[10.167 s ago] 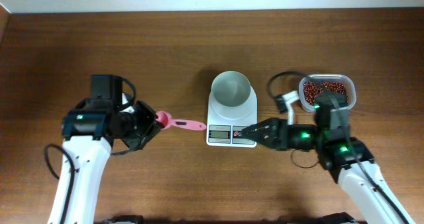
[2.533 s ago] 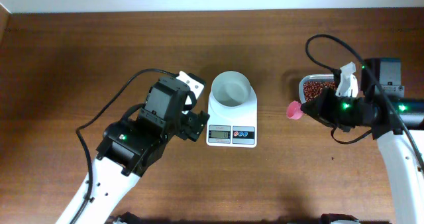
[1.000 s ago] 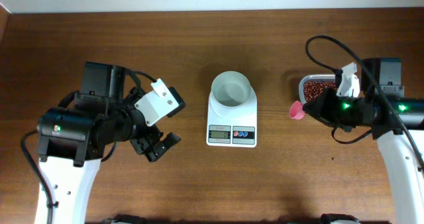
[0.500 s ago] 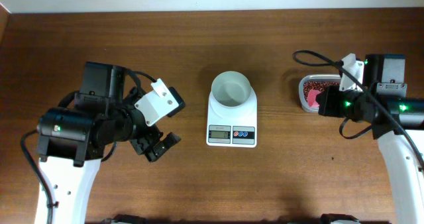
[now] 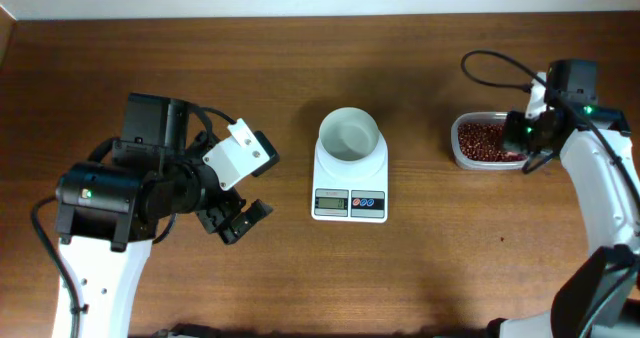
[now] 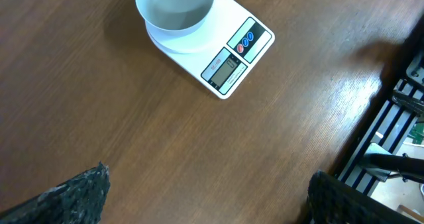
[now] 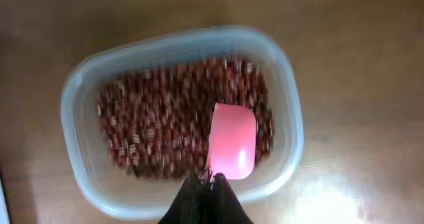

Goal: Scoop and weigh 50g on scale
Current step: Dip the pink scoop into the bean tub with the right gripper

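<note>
Right fingers (image 7: 202,201) pinch pink scoop (image 7: 233,141) over beans (image 7: 152,124) inside tub (image 7: 69,105) rim; left fingers (image 6: 73,196) wide, clear of scale (image 6: 225,58).

Apart from a 0 on the scale, no text, brand or number can be read anywhere in these views. On the scale (image 5: 350,173), a grey display (image 6: 224,68) is seen at the front edge, and a 0 can be made out on it. The red and blue buttons (image 6: 246,40) beside the display are too small for any marking to be told.
</note>
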Robot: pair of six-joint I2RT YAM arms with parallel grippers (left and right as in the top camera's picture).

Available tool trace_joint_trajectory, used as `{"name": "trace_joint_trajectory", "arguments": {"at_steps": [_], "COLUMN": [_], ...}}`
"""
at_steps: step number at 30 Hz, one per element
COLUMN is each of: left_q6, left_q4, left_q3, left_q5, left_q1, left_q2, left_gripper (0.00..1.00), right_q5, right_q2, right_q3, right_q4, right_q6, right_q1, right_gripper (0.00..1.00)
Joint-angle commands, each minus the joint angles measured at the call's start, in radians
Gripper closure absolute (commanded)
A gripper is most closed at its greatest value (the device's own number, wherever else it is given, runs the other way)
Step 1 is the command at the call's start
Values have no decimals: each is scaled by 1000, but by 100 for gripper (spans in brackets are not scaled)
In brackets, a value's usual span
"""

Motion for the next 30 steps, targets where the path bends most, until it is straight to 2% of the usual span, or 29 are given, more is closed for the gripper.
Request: {"name": "trace_joint_trajectory", "arguments": {"at_steps": [1, 14, 30], "left_q6": [20, 20, 20], "left_q4": [1, 1, 1], "left_q3": [9, 9, 9], "left_q5": [3, 3, 3], "left_q1": [3, 3, 3], "left_q2": [0, 0, 0], "left_gripper": [1, 1, 1], "right_q5": [-25, -295, -816], "right_q2": [29, 193, 220], "right_q3": [12, 11, 9], "right_q4": [37, 11, 2], "right_q6": [-11, -6, -7], "right_q1": [-6, -19, -322], "right_gripper": [96, 96, 96]}}
